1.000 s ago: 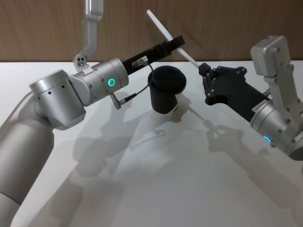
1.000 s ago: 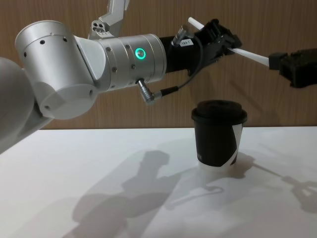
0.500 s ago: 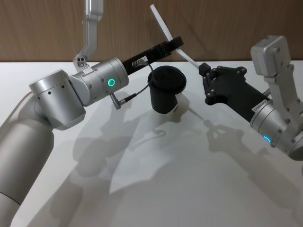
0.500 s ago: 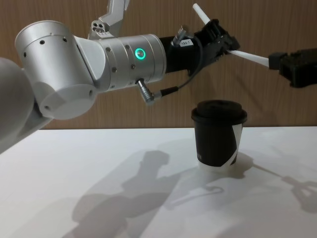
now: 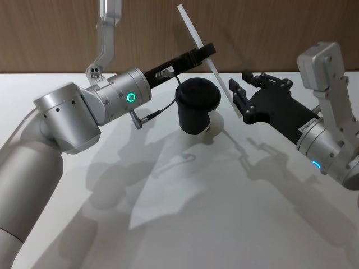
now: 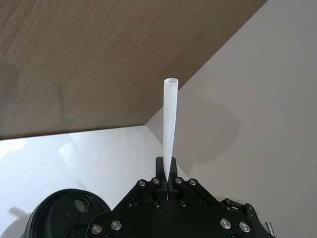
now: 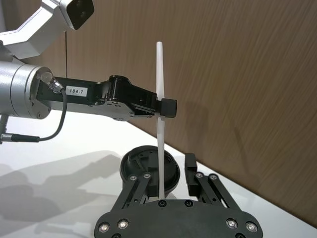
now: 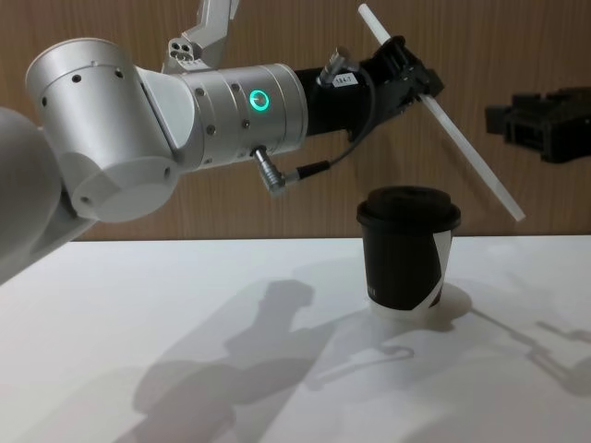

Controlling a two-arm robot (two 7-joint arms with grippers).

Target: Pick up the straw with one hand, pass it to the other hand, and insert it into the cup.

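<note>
**Head view:** The left gripper [image 5: 205, 51], clamped shut on the straw [image 5: 190, 28], holds it in the air above and just behind the cup [image 5: 197, 106]. The cup stands upright on the white table [image 5: 224, 202]. The straw slants, its upper end high behind the cup. Its lower end drops to the cup's right, just beside the right gripper [image 5: 240, 84], whose fingers are spread and grip nothing.

**Left wrist view:** The straw [image 6: 169, 124] juts out from between the closed fingers of the left gripper [image 6: 167, 179]. The domed lid of the cup [image 6: 67, 215] shows beside the gripper's body.

**Right wrist view:** The straw [image 7: 159, 79] crosses in front of the cup [image 7: 143, 161], pinched by the left gripper [image 7: 164, 106]. Its near part passes between the parted fingers of the right gripper [image 7: 163, 173]. Whether it touches them cannot be told.

**Chest view:** Above the cup [image 8: 406, 258], the left gripper [image 8: 416, 81] grips the straw [image 8: 471, 152] about a third of the way from its upper end. The straw slopes down to the cup's right and ends at about lid height, clear of the cup. The right gripper [image 8: 510, 118] hangs with fingers apart, higher and farther to the cup's right.
</note>
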